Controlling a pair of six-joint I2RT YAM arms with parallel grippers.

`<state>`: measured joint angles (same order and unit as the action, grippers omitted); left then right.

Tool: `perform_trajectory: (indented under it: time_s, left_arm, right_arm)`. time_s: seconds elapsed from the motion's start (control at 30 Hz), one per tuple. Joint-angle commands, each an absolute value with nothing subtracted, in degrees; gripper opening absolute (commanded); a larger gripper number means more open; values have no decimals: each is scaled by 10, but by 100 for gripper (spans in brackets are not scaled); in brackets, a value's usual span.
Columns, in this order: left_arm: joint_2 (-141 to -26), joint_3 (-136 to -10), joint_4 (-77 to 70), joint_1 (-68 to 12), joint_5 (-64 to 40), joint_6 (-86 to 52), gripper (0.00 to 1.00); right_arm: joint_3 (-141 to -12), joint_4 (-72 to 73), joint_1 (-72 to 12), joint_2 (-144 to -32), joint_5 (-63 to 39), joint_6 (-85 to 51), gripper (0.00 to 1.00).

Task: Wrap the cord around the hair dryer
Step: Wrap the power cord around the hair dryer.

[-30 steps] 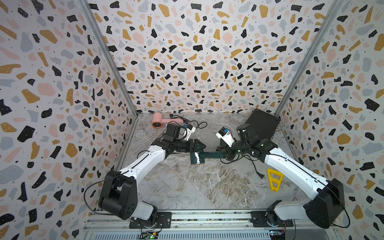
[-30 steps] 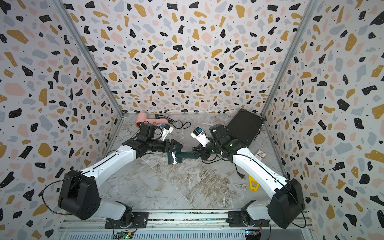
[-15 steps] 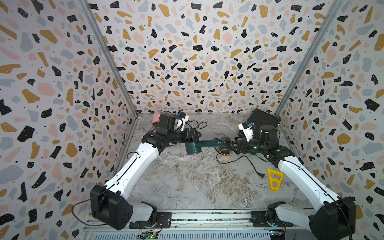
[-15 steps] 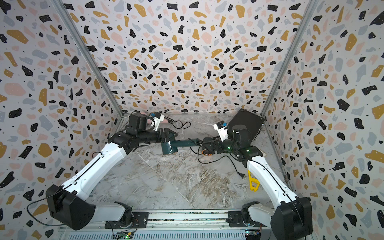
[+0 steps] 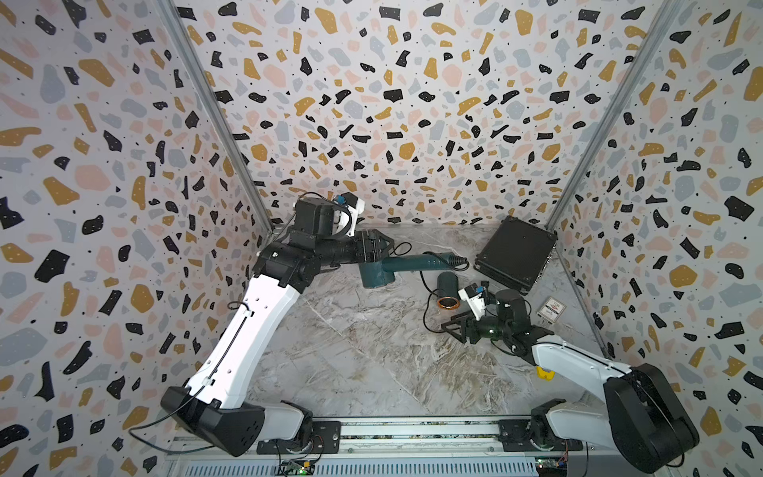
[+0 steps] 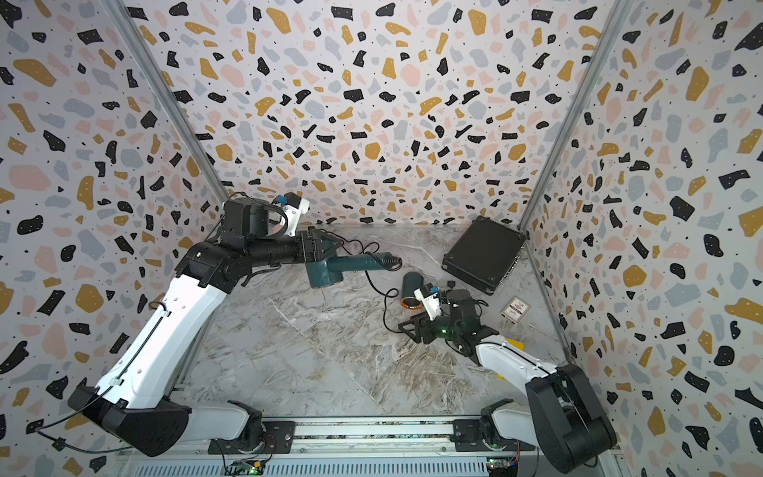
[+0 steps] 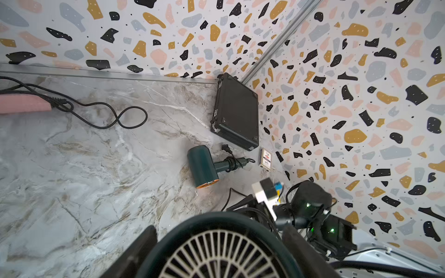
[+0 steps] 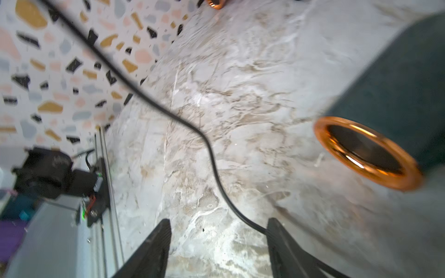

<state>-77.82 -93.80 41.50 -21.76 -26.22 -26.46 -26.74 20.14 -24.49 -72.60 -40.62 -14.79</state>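
Note:
A teal hair dryer (image 5: 377, 276) (image 6: 326, 274) hangs above the back of the table, its handle pointing right. My left gripper (image 5: 377, 247) (image 6: 320, 247) is shut on its barrel. In the left wrist view the dryer's rear grille (image 7: 216, 255) fills the space between the fingers (image 7: 142, 243). Its black cord (image 5: 425, 316) (image 6: 384, 305) drops from the handle end and trails across the table to my right gripper (image 5: 450, 328) (image 6: 408, 326). That gripper (image 8: 218, 222) is open, low over the table. The cord (image 8: 168, 113) passes behind one of its fingers (image 8: 277, 238).
A second teal dryer with a copper nozzle ring (image 5: 448, 289) (image 7: 204, 166) (image 8: 368, 154) lies by the right gripper, cord coiled on its handle. Back right: a black case (image 5: 514, 254) and a small card box (image 5: 552, 309). A pink dryer (image 7: 24, 103) lies back left.
My right gripper opened, left the dryer's handle and dropped back to the right, down to the table. My left arm carried the dryer up and toward the back left.

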Motion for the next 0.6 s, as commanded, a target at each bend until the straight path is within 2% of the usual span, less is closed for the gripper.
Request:
perform_trajectory:
  time_s: [0.0,0.13,0.27,0.43,0.57]
  left_arm:
    - [-791,-962,373,-210,-303,-295,0]
    - [-802,-969,358,-200,-320,-305,0]
    - [-808,-981,360,-191,-326,-310,0]
    - [-814,-987,362,-178,-338,-312,0]
    - [-817,-986,356,-172,-345,-314,0]
  right_arm:
    - [-258,392,-250,-759,-404,-175,72]
    - [-249,525,-263,-850,-389,-208,72]
    - [-258,596,-276,-928,-381,-224,71]
    - [-264,614,-286,-971,-392,-229,71]
    - [-287,527,-289,-960,-395,-197,72]
